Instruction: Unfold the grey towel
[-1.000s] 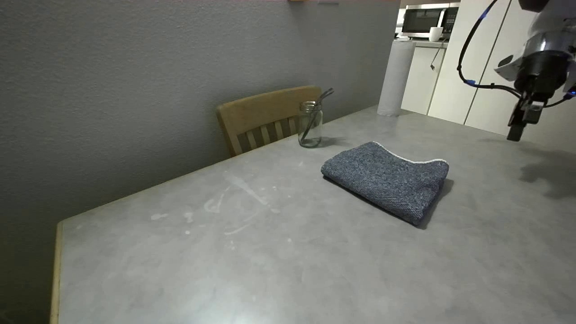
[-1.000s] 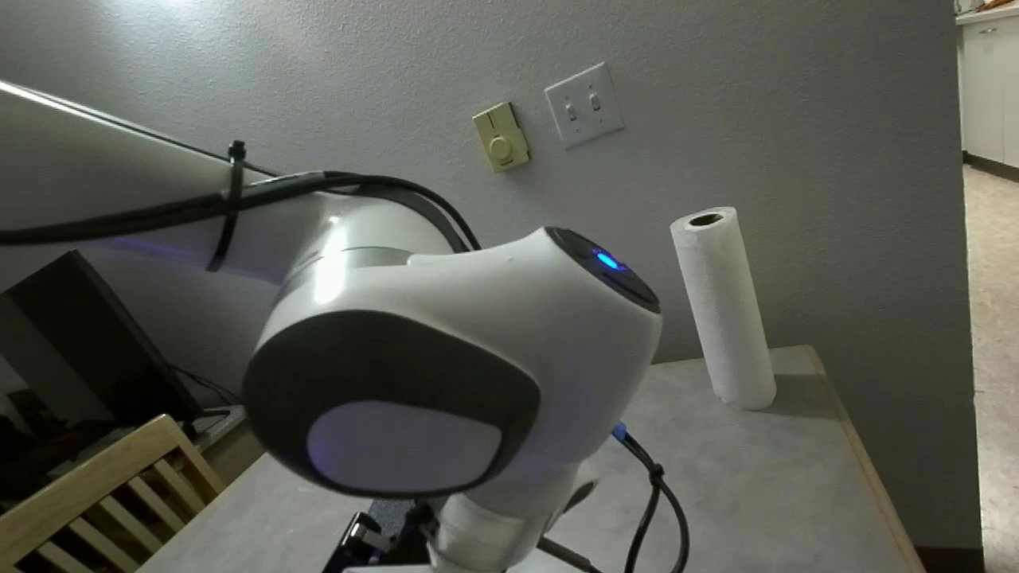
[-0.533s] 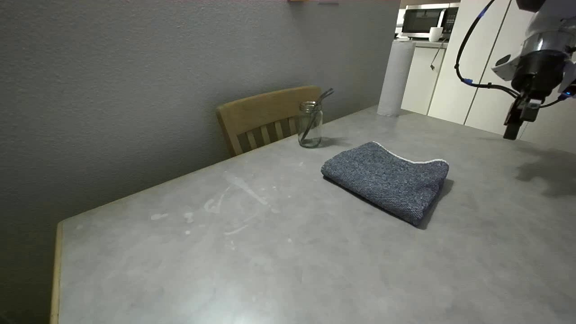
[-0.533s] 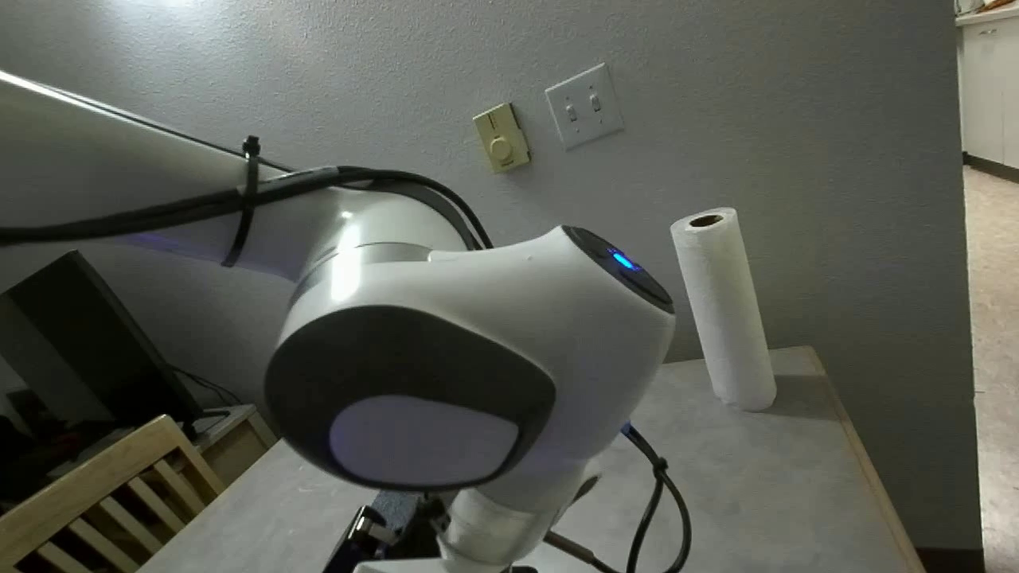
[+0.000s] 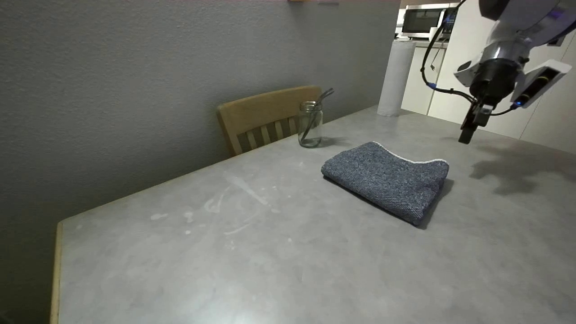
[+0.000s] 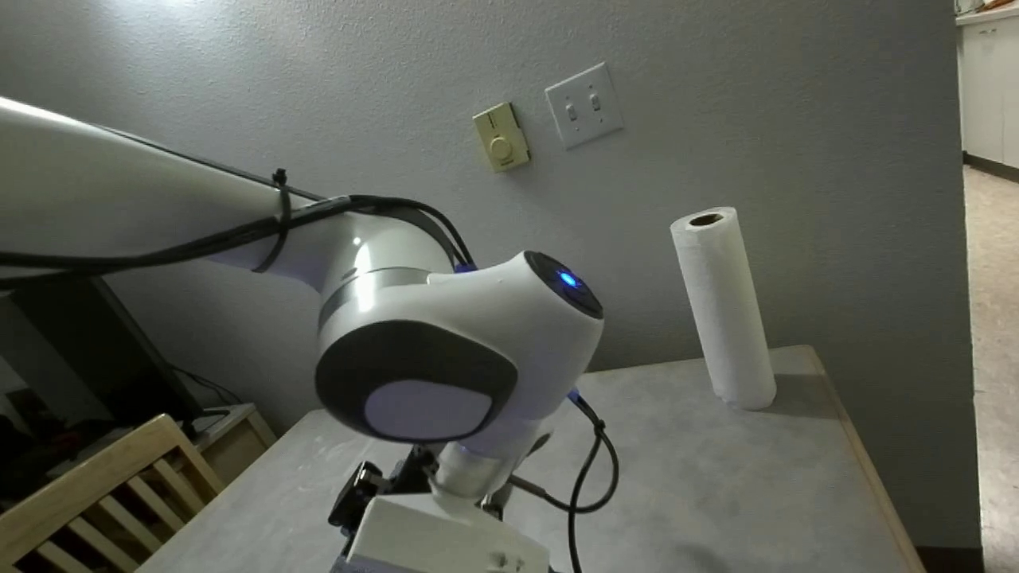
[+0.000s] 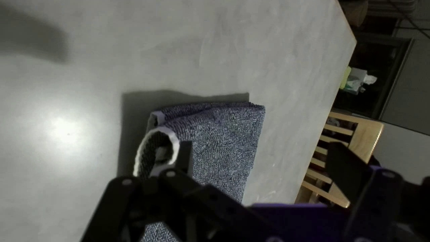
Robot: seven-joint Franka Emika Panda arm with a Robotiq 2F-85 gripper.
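End effector (image 5: 471, 129) spread abv tbl (image 5: 270, 261), gap to towel (image 5: 382, 182) hem (image 5: 413, 162).

A home is suggested by the table (image 5: 180, 270), the wooden chair (image 5: 266, 107) and the wall-mounted light switches (image 6: 583, 105). A kitchen is shown by the microwave (image 5: 421, 20) and white cabinet (image 5: 417, 83) beyond the paper towel roll (image 5: 396, 78).

In an exterior view, with the towel (image 5: 384, 182) on the table (image 5: 180, 265) as clock centre, the jar (image 5: 316, 127) stands at ten o'clock, rods (image 5: 324, 95) inside it leaning to one. Beyond the table edge, also at ten, is the chair (image 5: 265, 105). The paper roll (image 5: 396, 78) stands at twelve; the gripper (image 5: 469, 132) hangs over the table at two.
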